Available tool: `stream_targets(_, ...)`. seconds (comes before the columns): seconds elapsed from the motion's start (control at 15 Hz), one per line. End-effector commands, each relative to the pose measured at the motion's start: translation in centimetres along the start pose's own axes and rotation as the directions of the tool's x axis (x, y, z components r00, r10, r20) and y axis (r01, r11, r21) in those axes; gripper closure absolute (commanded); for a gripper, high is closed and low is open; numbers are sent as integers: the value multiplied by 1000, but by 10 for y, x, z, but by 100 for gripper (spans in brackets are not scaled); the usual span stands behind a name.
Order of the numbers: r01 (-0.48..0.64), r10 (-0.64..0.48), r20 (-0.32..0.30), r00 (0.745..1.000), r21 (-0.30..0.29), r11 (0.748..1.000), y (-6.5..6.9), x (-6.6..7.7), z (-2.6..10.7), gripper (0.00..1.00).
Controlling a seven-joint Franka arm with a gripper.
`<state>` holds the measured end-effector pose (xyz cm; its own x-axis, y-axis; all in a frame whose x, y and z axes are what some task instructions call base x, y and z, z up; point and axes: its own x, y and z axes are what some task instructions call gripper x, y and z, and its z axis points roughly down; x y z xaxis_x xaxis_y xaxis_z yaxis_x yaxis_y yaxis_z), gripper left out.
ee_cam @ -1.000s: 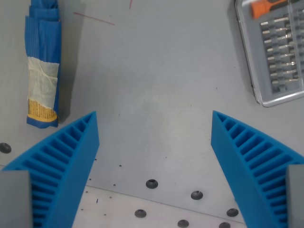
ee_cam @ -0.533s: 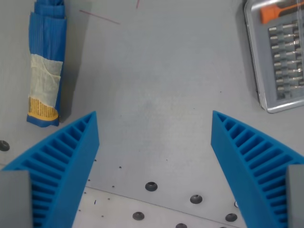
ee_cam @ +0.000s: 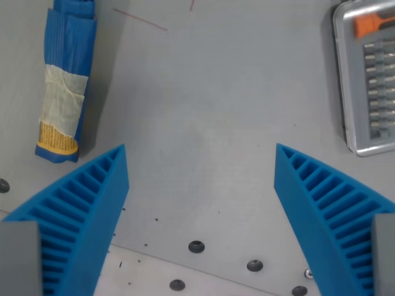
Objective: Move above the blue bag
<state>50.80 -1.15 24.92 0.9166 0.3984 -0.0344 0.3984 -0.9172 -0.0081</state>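
The blue bag point(ee_cam: 64, 86) is a folded, rolled-up blue packet with a pale taped band and a yellow label near its lower end. It lies lengthwise on the grey table at the wrist view's upper left, its top cut off by the frame. My gripper point(ee_cam: 200, 154) is open, its two ribbed blue fingers point(ee_cam: 80, 216) spread wide at the bottom corners, with bare table between them. The bag's lower end sits just above and left of the left fingertip, apart from it.
A clear plastic case of screwdriver bits point(ee_cam: 370, 80) with an orange handle lies at the wrist view's upper right edge. Several screw holes point(ee_cam: 196, 246) dot the table along a seam near the bottom. A thin red line point(ee_cam: 139, 20) marks the table up top.
The whole scene has turned clockwise in the wrist view, so the camera has mainly turned counter-clockwise. The bag now sits closer to the centre; the bit case is nearer the right edge.
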Motion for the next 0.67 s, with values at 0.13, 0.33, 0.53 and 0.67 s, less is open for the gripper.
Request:
stream_targets(0.13, 97, -102, -79, 992, -65, 993, -5, -3, 5, 0)
stream_targets(0.33, 117, -122, -79, 989, -68, 991, -8, -3, 7, 0)
stream_targets(0.53, 136, -142, -80, 987, -74, 988, -11, -2, 11, 0)
stream_targets(0.67, 149, -154, -75, 985, -74, 986, -13, -2, 14, 0)
